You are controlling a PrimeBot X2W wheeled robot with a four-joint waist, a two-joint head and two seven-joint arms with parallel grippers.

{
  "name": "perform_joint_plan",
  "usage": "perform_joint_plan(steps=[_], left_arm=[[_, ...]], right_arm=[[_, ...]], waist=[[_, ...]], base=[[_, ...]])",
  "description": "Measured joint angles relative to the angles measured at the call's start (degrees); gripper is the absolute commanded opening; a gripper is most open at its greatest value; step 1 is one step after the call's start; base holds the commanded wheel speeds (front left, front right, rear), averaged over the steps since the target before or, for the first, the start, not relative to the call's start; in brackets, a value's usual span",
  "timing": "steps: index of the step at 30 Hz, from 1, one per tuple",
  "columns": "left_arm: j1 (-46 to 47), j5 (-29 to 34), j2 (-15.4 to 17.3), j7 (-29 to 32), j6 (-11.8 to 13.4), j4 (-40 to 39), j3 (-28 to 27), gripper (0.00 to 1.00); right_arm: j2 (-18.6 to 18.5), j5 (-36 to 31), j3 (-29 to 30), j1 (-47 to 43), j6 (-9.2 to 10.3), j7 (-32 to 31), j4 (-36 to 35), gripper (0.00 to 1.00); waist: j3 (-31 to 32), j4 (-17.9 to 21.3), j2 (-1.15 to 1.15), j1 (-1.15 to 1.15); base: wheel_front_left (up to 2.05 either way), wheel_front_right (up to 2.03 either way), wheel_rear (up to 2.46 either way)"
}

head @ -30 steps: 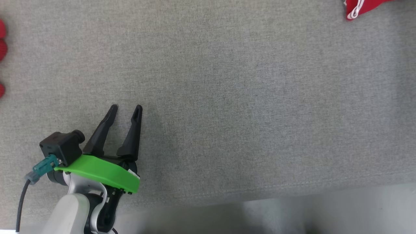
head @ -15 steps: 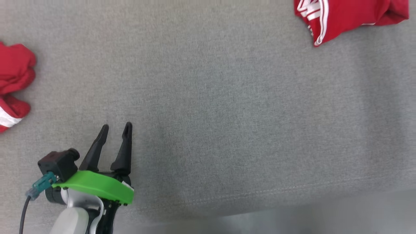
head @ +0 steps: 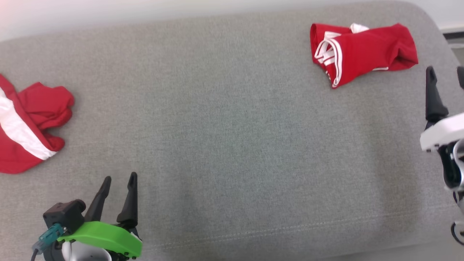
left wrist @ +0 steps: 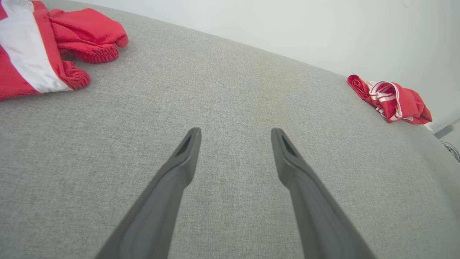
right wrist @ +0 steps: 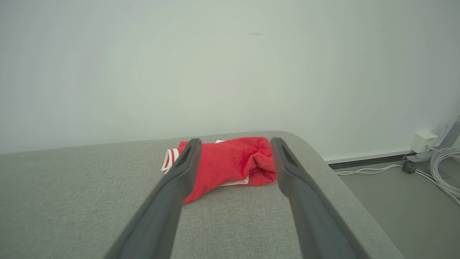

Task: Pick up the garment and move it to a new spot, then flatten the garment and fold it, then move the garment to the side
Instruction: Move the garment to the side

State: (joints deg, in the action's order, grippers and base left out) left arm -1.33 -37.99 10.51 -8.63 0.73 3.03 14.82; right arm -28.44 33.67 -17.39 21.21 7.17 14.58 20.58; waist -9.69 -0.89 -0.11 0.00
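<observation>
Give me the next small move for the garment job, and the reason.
Probably swing the left tool, open and empty, leftward toward the crumpled red garment. It lies in a loose heap, apart from that tool, while the other red garment near the right tool already looks compactly bundled.

From my head, the picture's edge cuts off the striped garment (head: 25, 134) at nine o'clock. At three o'clock my right gripper (head: 446, 70) loses most of its outer finger to that edge.
</observation>
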Motion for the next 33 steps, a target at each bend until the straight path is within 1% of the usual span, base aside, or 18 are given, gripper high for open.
perform_joint_plan(steps=[4, 8, 11, 16, 23, 33], left_arm=[[-0.55, 1.08, 1.30, -0.58, 0.81, 0.02, -0.26, 1.00], [-1.47, 2.80, 1.55, -1.08, 1.36, -0.43, -0.20, 1.00], [-1.93, 3.67, 1.80, -1.09, 1.82, -1.36, -0.11, 1.00], [-2.25, 4.44, 2.60, -1.57, 1.89, -2.02, 0.14, 1.00], [-3.32, 4.43, 2.91, -1.58, 2.56, -3.37, -0.25, 1.00], [-3.70, 4.42, 2.90, -1.52, 2.90, -5.72, -0.22, 1.00]], right_arm=[[0.26, -2.41, 0.65, -4.96, 0.00, 0.00, -1.02, 1.00], [1.85, -3.64, 2.43, -10.11, 0.00, 0.00, -1.13, 1.00], [3.13, -4.76, 3.19, -12.68, 0.01, 0.00, -1.37, 1.00], [5.16, -6.34, 5.31, -16.03, 0.02, 0.00, -1.90, 1.00], [7.17, -9.05, 6.23, -17.58, 0.01, 0.00, -4.01, 1.00], [7.03, -11.69, 7.55, -18.30, 0.02, 0.00, -5.04, 1.00]], waist=[[2.56, -0.40, 0.00, 0.00], [4.53, -1.09, 0.00, 0.00], [5.34, -1.89, 0.00, 0.00], [6.06, -3.18, 0.00, 0.00], [6.68, -4.24, 0.00, 0.00], [5.17, -4.78, 0.00, 0.00]], base=[[0.00, 0.00, 0.00], [0.00, 0.00, 0.00], [0.00, 0.00, 0.00], [0.00, 0.00, 0.00], [0.00, 0.00, 0.00], [0.00, 0.00, 0.00]])
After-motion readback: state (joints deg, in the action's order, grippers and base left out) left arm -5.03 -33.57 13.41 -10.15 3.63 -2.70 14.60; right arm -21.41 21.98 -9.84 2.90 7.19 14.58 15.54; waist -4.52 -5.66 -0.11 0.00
